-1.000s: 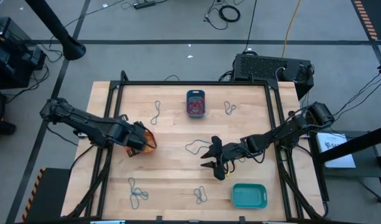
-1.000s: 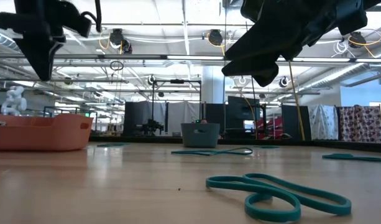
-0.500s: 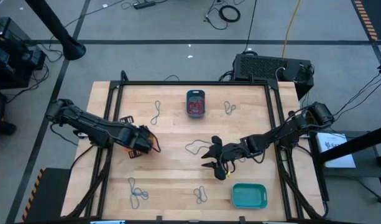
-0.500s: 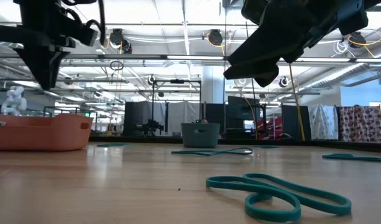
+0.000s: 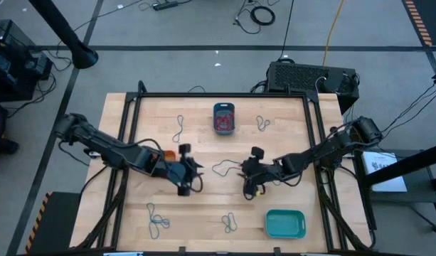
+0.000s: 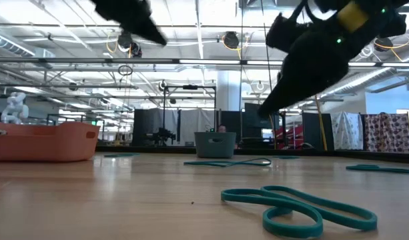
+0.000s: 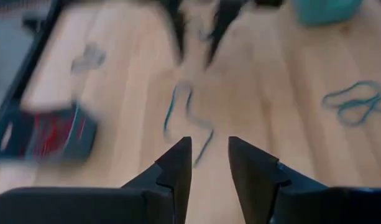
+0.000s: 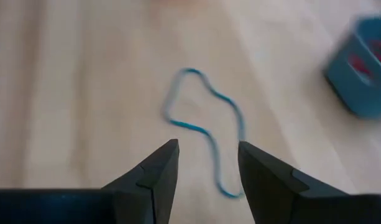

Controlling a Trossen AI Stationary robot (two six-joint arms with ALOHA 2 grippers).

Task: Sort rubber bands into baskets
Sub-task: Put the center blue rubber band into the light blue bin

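Observation:
A thin blue rubber band (image 5: pixel 223 168) lies flat at the table's middle, between my two grippers. My left gripper (image 5: pixel 195 171) hangs open left of it, and the band (image 7: pixel 187 121) lies ahead of the fingers. My right gripper (image 5: pixel 244 171) hangs open on the band's right, with the band (image 8: pixel 206 124) just beyond its fingertips. The dark blue basket (image 5: pixel 224 118) at the far middle holds red bands. The turquoise basket (image 5: pixel 284 223) stands near right. The orange basket (image 5: pixel 168 152) is mostly hidden behind my left arm.
More rubber bands lie loose: far left (image 5: pixel 179 128), far right (image 5: pixel 262 123), near left (image 5: pixel 157 220), near middle (image 5: pixel 230 222). A black frame (image 5: pixel 218 94) edges the wooden table. Bare wood lies between the bands.
My left gripper has swung from above the orange basket toward the table's right, to the middle band, and its wrist has tipped up and rolled. My right gripper has stayed beside the band and turned at the wrist.

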